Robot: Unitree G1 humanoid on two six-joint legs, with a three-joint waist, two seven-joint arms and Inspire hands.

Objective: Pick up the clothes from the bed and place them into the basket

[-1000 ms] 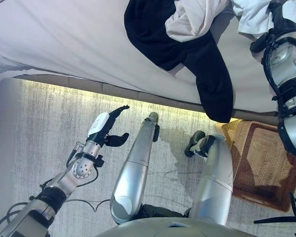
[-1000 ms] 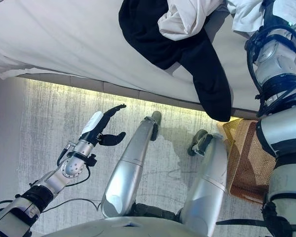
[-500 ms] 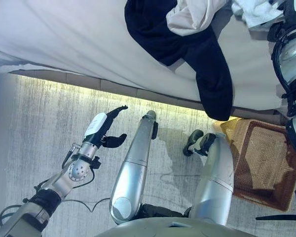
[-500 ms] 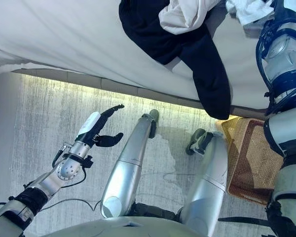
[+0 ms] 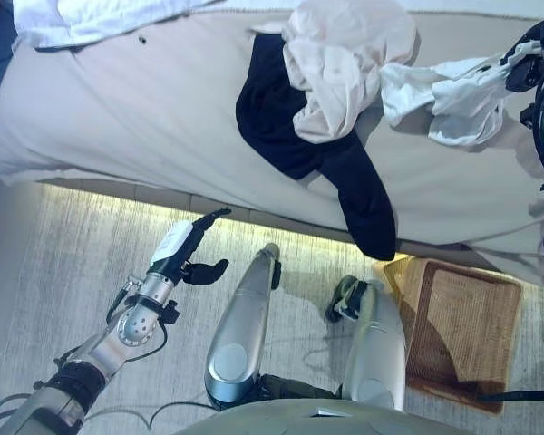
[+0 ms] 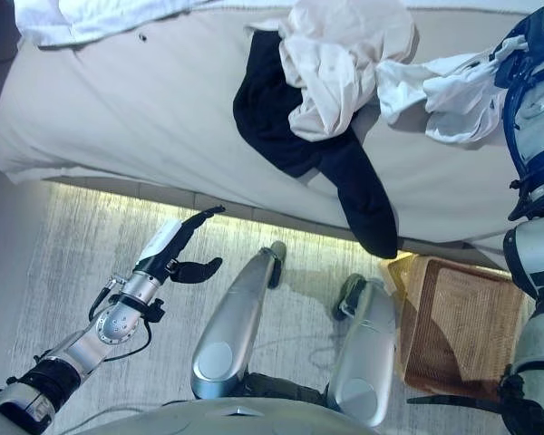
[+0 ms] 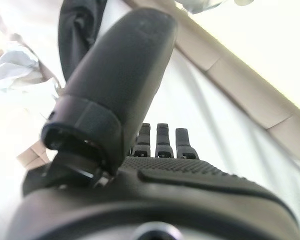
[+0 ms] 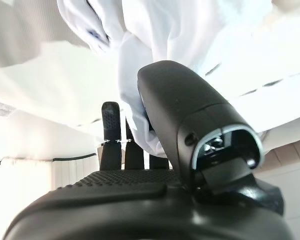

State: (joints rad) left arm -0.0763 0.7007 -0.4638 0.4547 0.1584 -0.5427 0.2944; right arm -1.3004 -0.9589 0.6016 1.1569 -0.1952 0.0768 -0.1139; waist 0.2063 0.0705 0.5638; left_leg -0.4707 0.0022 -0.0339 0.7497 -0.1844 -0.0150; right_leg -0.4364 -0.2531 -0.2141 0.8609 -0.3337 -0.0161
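Left robot hand [image 5: 183, 251]: positioned over the floor [image 5: 63, 263] in front of the bed [image 5: 136, 109], short of the bed's near edge. Fingers are extended and spread, thumb set apart; the hand holds nothing and touches nothing.

Right robot hand [image 8: 140, 200]: positioned at the right end of the bed, against the white garment [image 5: 453, 91]. In the right wrist view the thumb is folded over a bunch of the white cloth, and the fingers rise behind it; the cloth sits pinched between thumb and fingers. In the head views this dark hand shows at the garment's far right end.

Clothes: three pieces lie on the bed. The white garment lies at the right. A pale pink garment [image 5: 340, 63] lies just left of it, the two touching. A black garment [image 5: 281, 118] lies partly under the pink one; one black sleeve runs down to the bed's near edge and hangs over it.

Edges and clearance: the near edge of the bed runs across the view, with a lit strip below it. The left portion of the mattress is bare. The basket [image 5: 458, 331] stands on the floor at the lower right, near the bed's edge and just below the hanging black sleeve. Open floor lies to the left of the left robot hand.
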